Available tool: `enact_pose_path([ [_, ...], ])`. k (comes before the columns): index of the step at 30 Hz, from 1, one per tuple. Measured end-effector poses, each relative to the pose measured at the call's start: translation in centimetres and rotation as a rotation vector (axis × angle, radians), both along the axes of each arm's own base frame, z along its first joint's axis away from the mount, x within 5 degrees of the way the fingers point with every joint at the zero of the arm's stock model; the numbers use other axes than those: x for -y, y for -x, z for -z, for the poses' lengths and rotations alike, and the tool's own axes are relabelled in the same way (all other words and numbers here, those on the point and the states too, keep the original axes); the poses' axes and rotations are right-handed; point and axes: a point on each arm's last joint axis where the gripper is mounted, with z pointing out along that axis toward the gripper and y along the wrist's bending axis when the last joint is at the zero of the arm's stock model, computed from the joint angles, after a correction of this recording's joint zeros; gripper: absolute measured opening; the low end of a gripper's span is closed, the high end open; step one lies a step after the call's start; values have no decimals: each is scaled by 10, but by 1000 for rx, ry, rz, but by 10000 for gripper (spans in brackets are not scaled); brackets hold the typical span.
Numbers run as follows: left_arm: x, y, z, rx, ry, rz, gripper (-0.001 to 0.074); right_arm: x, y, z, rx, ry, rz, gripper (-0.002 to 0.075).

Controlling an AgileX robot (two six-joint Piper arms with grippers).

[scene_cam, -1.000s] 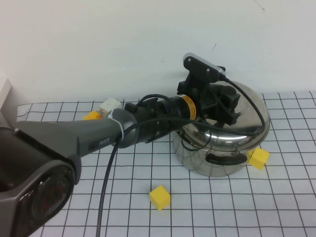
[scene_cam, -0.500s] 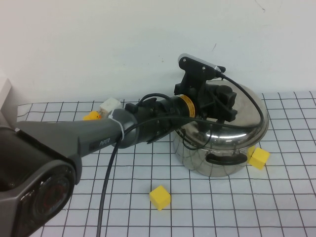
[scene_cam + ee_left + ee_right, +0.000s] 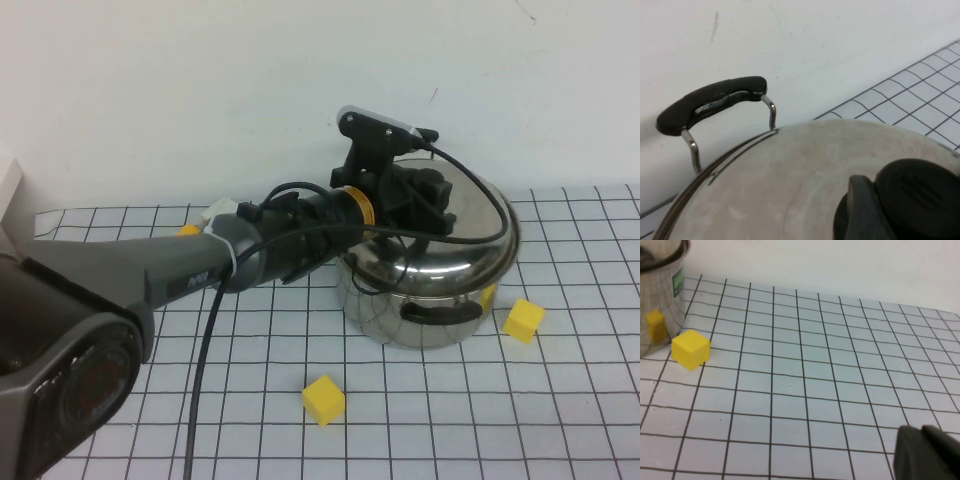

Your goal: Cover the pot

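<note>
The shiny steel pot [image 3: 425, 295] stands on the grid mat with a black loop handle [image 3: 433, 313] in front. The domed steel lid [image 3: 470, 230] sits on it. My left gripper [image 3: 425, 200] is over the lid and shut on the lid's black knob. In the left wrist view one finger [image 3: 860, 210] presses against the knob [image 3: 922, 195], with the lid [image 3: 790, 180] below and the pot's far loop handle [image 3: 710, 102] beyond. My right gripper [image 3: 927, 452] hangs low over the mat, right of the pot [image 3: 660, 295], shut and empty.
A yellow cube [image 3: 323, 400] lies in front of the pot and another [image 3: 523, 320] at its right, also in the right wrist view [image 3: 690, 349]. A white block [image 3: 218, 210] and a yellow piece [image 3: 188, 230] sit behind my left arm. A white wall backs the mat.
My left gripper has moved left, and the pot with its lid has shifted left with it, away from the right yellow cube.
</note>
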Motion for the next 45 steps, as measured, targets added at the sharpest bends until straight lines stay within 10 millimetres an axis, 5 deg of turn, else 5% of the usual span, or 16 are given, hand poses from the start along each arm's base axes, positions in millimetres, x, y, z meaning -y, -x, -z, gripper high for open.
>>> enact_pose_path([
  [14, 2, 2, 0, 51, -62, 66, 337, 0, 0, 0, 0, 0, 0, 9],
  [20, 0, 5, -10, 98, -125, 79, 579, 0, 0, 0, 0, 0, 0, 9],
  [23, -7, 8, -38, 125, -156, 30, 598, 0, 0, 0, 0, 0, 0, 9],
  [26, -23, 16, -83, 163, -205, -59, 537, 0, 0, 0, 0, 0, 0, 9],
  [36, -108, 87, -232, 200, -268, -442, 48, 0, 0, 0, 0, 0, 0, 9],
  [39, -133, 118, -262, 161, -208, -527, 14, 0, 0, 0, 0, 0, 0, 9],
  [45, -176, 187, -283, 85, -81, -567, 0, 0, 0, 0, 0, 0, 0, 9],
])
